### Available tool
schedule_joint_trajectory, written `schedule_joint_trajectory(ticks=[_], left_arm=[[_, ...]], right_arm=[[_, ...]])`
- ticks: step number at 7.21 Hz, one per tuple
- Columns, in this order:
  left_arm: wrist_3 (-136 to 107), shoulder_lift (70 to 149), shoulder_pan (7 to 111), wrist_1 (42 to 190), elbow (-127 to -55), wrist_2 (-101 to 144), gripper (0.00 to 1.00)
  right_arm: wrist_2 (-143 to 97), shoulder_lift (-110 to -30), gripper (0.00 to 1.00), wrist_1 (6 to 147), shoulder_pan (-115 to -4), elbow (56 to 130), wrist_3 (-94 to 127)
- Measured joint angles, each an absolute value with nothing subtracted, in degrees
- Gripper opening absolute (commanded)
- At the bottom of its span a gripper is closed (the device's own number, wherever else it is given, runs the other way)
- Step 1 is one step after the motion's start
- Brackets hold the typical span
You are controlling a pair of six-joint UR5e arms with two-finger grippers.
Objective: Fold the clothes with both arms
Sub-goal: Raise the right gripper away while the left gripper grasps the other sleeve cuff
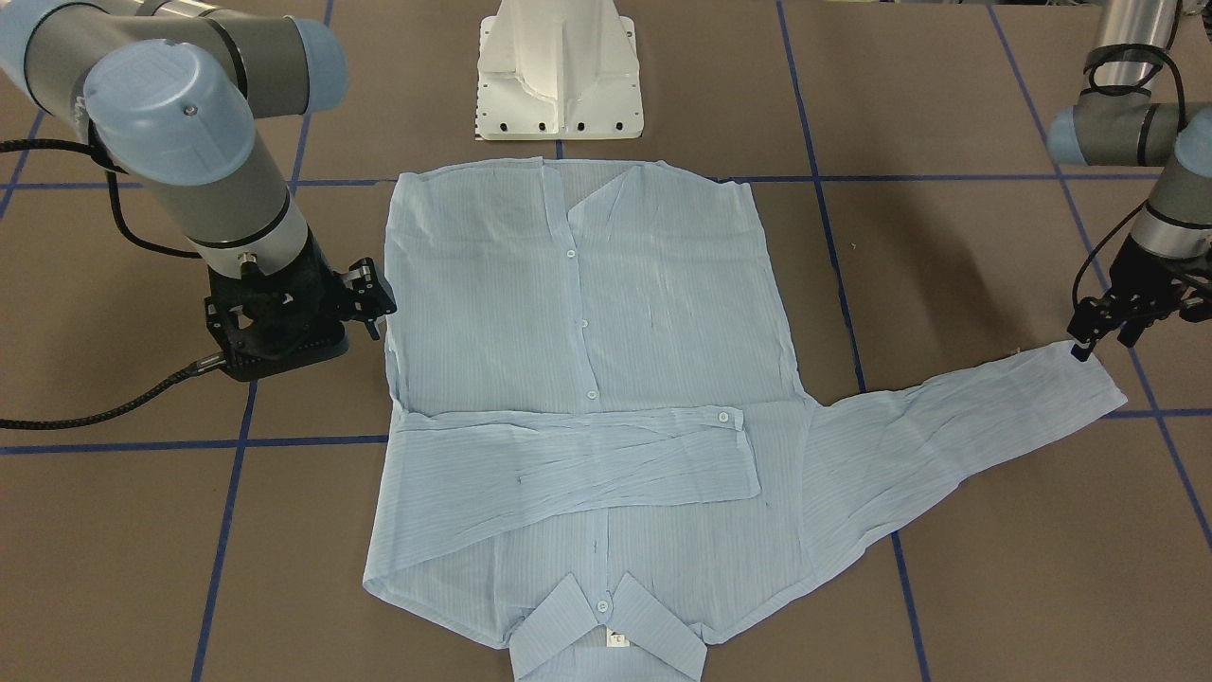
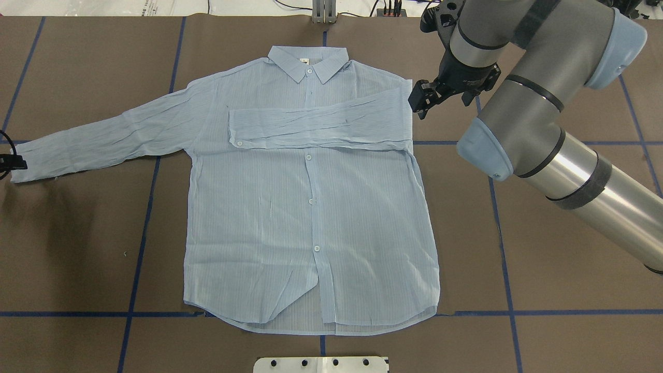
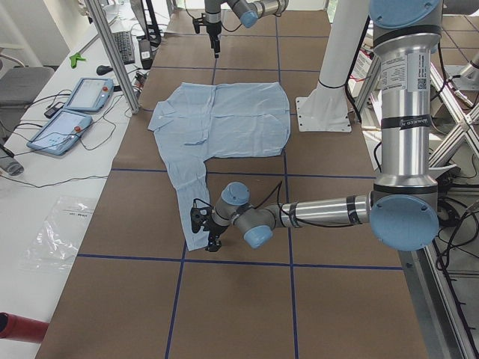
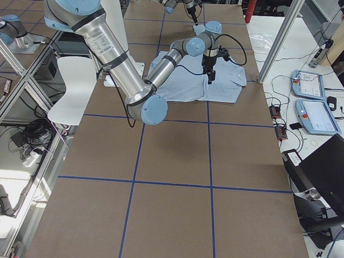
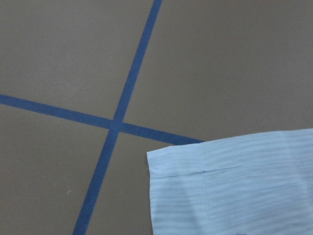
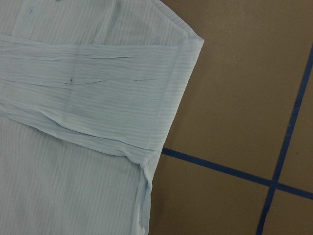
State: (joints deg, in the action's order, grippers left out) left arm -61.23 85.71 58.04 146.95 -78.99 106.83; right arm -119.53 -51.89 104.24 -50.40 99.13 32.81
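The clothes are one light-blue striped shirt (image 2: 311, 217) lying flat, buttons up, its collar (image 1: 606, 630) away from the robot's base. One sleeve (image 2: 316, 127) is folded across the chest. The other sleeve (image 2: 103, 140) stretches out sideways. My left gripper (image 1: 1103, 343) hovers open at that sleeve's cuff (image 5: 234, 186), just off the cuff's corner. My right gripper (image 2: 419, 99) hangs open just outside the shirt's shoulder edge, where the folded sleeve (image 6: 88, 93) turns over. Nothing sits between the fingers of either gripper.
The white pedestal base (image 1: 559, 76) stands just beyond the shirt's hem. Blue tape lines (image 2: 140, 228) grid the brown table. Two tablets (image 3: 75, 112) and cables lie on a side bench. A white chair (image 4: 72, 88) stands beside the table.
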Motion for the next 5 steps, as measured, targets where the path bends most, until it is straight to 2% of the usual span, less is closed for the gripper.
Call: schedule_joint_trajectory(ticks=[3,5], left_arm=[[-61.18,86.61,57.79,146.95,-77.33,106.79,0.58],[-61.17,86.66,57.75,146.95,-77.2,106.79,0.52]], right_arm=[[-119.48,-52.05,1.0,104.24,-50.37,99.79,32.94],[-119.45,-52.26,1.0,104.24,-50.36,100.12,32.96]])
